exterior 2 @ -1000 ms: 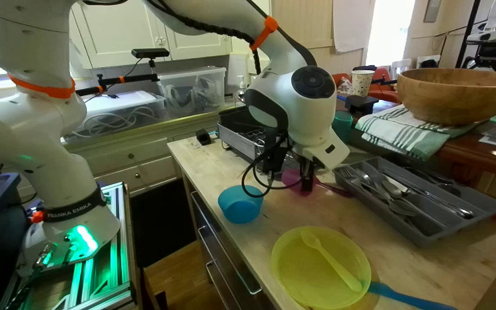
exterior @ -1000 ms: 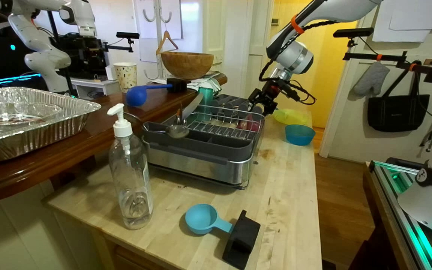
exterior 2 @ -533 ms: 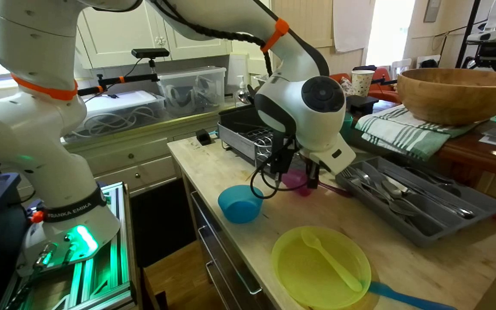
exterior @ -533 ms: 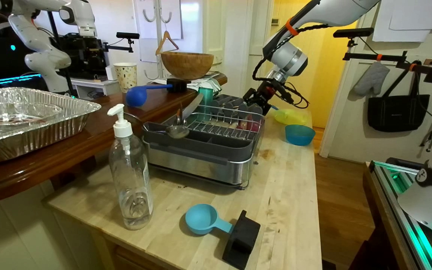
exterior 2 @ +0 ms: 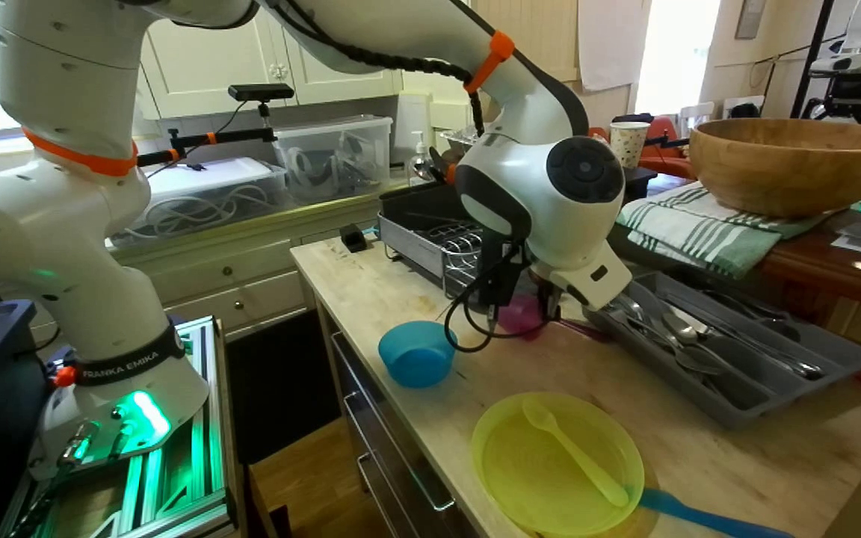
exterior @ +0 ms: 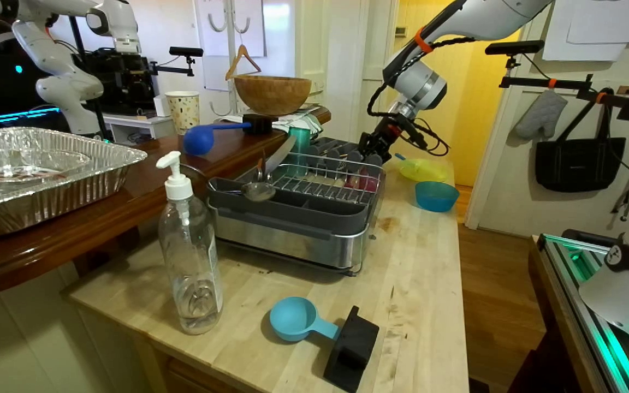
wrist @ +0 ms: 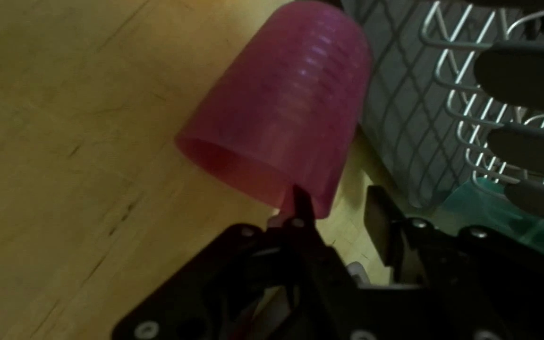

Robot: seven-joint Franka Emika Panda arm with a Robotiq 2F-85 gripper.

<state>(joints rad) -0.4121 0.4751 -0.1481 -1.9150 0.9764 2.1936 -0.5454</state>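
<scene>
Black fingers (wrist: 379, 226) part-way open, wrist view, astride the lip of a translucent pink plastic cup (wrist: 288, 104). One fingertip overlaps the cup's mouth; the opposite fingertip stands outside the wall, with a sliver of pale wooden worktop (wrist: 78, 156) showing between, so the cup is not clamped. Whether the overlapping fingertip touches it cannot be told. Cup on its side, at 11 o'clock from the gap between the fingers, mouth toward 7 o'clock, closed end toward 1 o'clock. Steel dish rack (wrist: 392, 85) with wire bars and dark grey rounded tabs at 2 o'clock, just beside the cup; partly hidden translucent teal object (wrist: 484, 212) at 3 o'clock.

As seen in an exterior view, with the cup as clock centre: round translucent blue plastic bowl (exterior 2: 417, 357) at 8 o'clock, near; grey plastic cutlery tray (exterior 2: 729, 415) holding metal forks and spoons (exterior 2: 677, 326) at 3 o'clock; dark red strip (exterior 2: 584, 329) between cup and tray, its junction with the cup unclear; shallow yellow plastic plate (exterior 2: 509, 478) toward 6 o'clock, bearing a yellow plastic spoon (exterior 2: 584, 462), with a blue handle (exterior 2: 699, 513) projecting at the plate's 4 o'clock edge.

In an exterior view, at the rack's 8 o'clock side: clear plastic pump bottle (exterior: 191, 267).
</scene>
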